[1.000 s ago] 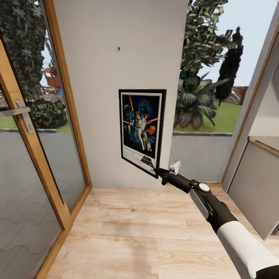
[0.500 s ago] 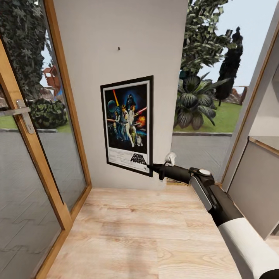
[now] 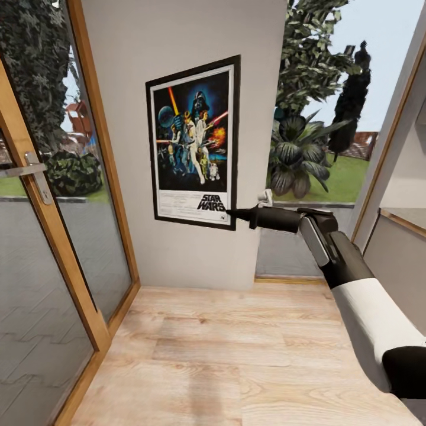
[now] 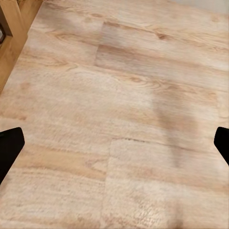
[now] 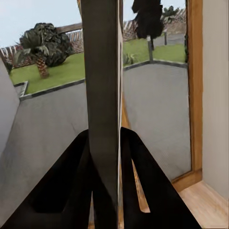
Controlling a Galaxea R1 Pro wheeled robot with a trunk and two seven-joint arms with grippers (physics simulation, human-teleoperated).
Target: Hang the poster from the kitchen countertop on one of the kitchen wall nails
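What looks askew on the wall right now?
The poster sits slightly tilted against the wall, pinched at its lower right corner by the right claw, not yet hanging free.

The right arm (image 3: 361, 302) has a white forearm shell, a black elbow cuff, a black wrist with a grey panel, and a small white fitting (image 3: 264, 196). Slim black fingers (image 5: 71, 186) taper forward.

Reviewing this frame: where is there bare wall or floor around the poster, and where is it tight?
Bare wall lies above and below the poster, and in a narrow strip to its left up to the wooden door frame. The wood floor below is open. Tight spot: the poster's lower right corner, where the right gripper clamps its edge near the wall's corner.
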